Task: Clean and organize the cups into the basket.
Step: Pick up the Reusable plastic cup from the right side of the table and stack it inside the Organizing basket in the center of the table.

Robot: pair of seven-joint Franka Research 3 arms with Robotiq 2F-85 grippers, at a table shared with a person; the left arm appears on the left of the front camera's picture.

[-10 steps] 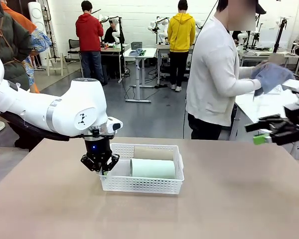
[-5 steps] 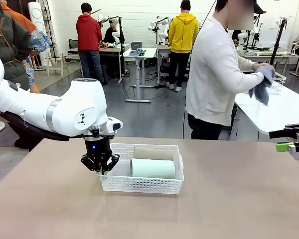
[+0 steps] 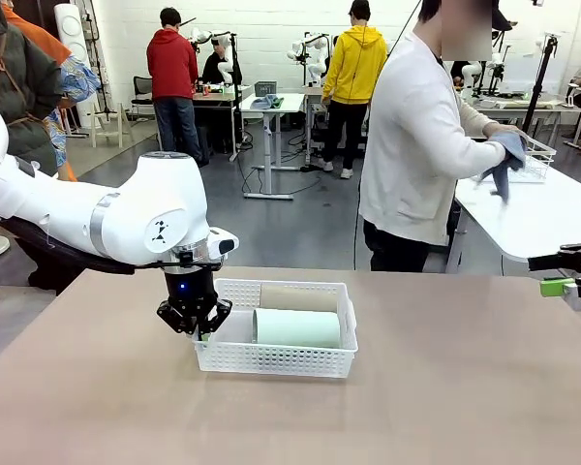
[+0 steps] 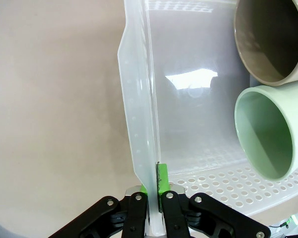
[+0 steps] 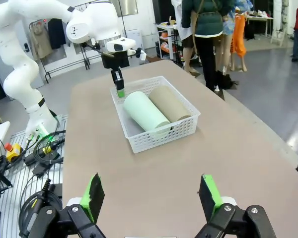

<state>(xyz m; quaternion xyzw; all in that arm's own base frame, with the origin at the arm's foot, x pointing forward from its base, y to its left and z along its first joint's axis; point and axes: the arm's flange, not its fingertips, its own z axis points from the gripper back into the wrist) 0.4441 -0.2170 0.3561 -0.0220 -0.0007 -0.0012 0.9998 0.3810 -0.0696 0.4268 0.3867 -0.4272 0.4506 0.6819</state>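
At the middle of the table [image 3: 445, 387], the white basket [image 3: 271, 360] holds two cups lying on their sides. The tan cup [image 3: 298, 297] lies along the far wall, and the green cup [image 3: 296, 327] is just beside it, nearer the robot. The left gripper [image 3: 201, 329] points straight down at the basket's left end, jaws pinched tight on that end wall. It looks to be steadying the basket for loading. The right gripper [image 3: 562, 281] hangs at the table's right edge, jaws wide, holding nothing. The next move probably calls for the left gripper to let go of the basket.
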